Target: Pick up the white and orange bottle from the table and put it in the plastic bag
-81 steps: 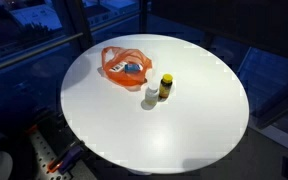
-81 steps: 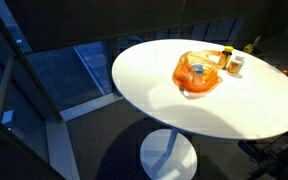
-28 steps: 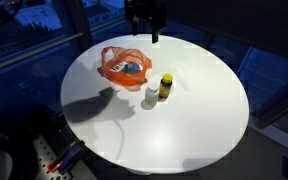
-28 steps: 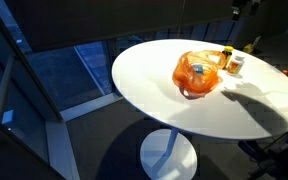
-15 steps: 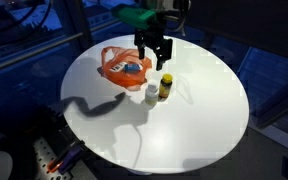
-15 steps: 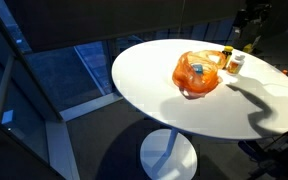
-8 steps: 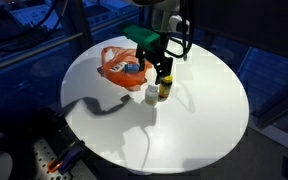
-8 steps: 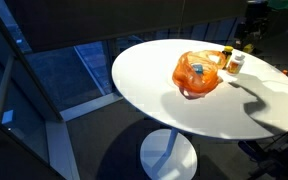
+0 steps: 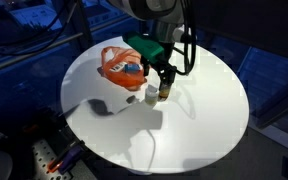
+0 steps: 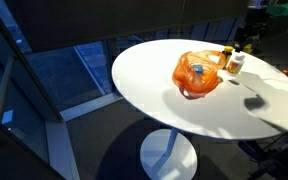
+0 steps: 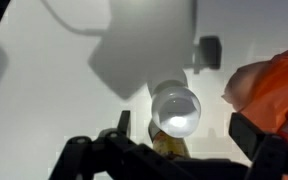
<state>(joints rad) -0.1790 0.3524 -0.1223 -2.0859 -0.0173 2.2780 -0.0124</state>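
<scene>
Tabletop [image 9: 184, 135] nearest me is plain white and round, with the arm's shadow lying across it. A bit further in, two small bottles stand upright just beside each other in the middle of the table. One is the white bottle [image 9: 151, 96] with the pale cap, and the other is a dark amber bottle [image 9: 164, 90] with a yellow cap. They show up again in an exterior view from another angle, white one [image 10: 237, 63] and amber one [image 10: 227, 57], both on the table and outside the bag.

The gripper [image 9: 162, 80] hovers right over the pair. From the wrist view you look straight down on the white bottle's round cap [image 11: 176, 108]. The dark fingers [image 11: 123, 128] are spread wide on either side of it with nothing held between them. They're a little above the bottle.

Just past the bottles sits the orange plastic bag [image 9: 122, 65], crumpled, with something blue inside it. Its edge pokes into the wrist view too [image 11: 274, 90]. Beyond the table it's dark glass windows.
</scene>
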